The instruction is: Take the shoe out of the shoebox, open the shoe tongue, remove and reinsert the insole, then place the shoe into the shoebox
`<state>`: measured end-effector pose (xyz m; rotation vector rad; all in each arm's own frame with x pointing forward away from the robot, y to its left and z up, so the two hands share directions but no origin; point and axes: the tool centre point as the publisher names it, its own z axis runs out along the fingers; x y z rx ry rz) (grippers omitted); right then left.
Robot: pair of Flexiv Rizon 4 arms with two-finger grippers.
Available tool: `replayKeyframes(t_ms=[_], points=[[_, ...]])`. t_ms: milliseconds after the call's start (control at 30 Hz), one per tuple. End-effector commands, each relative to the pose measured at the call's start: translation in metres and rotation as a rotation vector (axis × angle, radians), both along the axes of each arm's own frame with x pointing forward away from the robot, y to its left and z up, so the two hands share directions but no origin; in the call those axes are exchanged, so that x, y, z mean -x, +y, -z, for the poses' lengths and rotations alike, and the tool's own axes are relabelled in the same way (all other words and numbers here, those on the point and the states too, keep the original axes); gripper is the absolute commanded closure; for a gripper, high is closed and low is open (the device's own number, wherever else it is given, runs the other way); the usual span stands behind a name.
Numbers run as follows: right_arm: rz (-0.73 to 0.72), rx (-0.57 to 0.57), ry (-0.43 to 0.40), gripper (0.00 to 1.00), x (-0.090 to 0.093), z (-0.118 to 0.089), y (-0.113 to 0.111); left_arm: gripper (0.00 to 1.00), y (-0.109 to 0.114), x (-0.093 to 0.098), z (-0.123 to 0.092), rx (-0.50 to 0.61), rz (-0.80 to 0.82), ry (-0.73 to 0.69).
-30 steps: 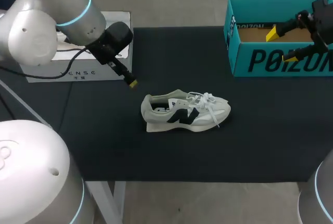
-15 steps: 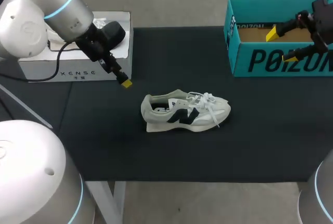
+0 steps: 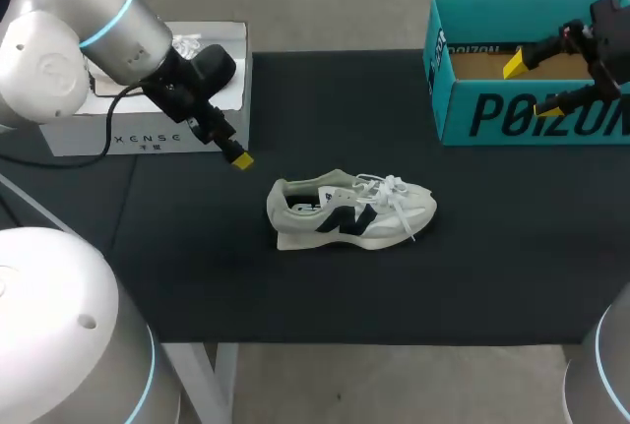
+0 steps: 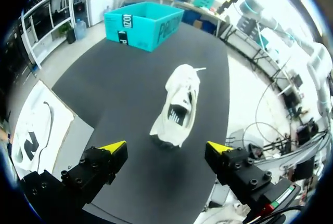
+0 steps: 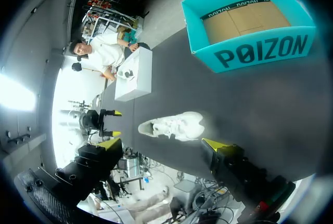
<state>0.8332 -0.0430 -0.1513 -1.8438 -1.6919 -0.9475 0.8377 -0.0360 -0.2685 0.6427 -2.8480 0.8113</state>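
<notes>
Looking over the dark worktop (image 3: 295, 296), found the shoe (image 3: 349, 210) upright on its sole near the middle, outside the teal shoebox (image 3: 522, 119) and well apart from it. Noted its long axis running across the worktop, heel toward the left arm's side, toe and laces toward the shoebox side. Could not tell the insole's state through the collar opening.

Found the left gripper (image 4: 166, 147) spread wide and empty, touching nothing, hanging near the heel and just in front of a white box (image 3: 148, 99). Saw the shoe straight ahead of it in the left wrist view, heel nearest, toe pointing away, the long axis lined up with the gap between the 2 yellow tips.

Found the right gripper (image 3: 534, 87) spread wide too, holding nothing, poised in front of the shoebox and well apart from the shoe.

Judged step 1, taking the shoe out, as done, with the tongue not yet opened. Judged the left arm much the nearer of the 2, and well placed to come in heel-first along the axis. Reckoned the right would have to cross to the toe end to steady the shoe.
</notes>
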Motion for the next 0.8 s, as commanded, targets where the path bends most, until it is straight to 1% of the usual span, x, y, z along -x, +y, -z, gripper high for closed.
replayKeyframes(t_ms=[33, 200, 333, 467, 800], points=[[0.001, 0.003, 0.002, 0.0, -0.001, 0.0, 0.0, 0.0, 0.004, 0.001, 0.006, 0.007, 0.015, -0.011], [0.001, 0.003, 0.002, 0.0, -0.001, 0.0, 0.0, 0.0, 0.009, 0.002, 0.006, 0.024, 0.011, -0.024], [0.001, 0.003, 0.002, 0.0, -0.001, 0.0, 0.0, 0.0, 0.013, 0.007, 0.007, 0.074, 0.012, -0.034], [0.001, 0.003, 0.002, 0.0, -0.001, 0.0, 0.0, 0.0, 0.018, 0.01, 0.01, 0.099, 0.007, -0.024], [0.001, 0.003, 0.002, 0.0, -0.001, 0.0, 0.0, 0.0, 0.025, 0.012, 0.011, 0.123, 0.019, -0.025]])
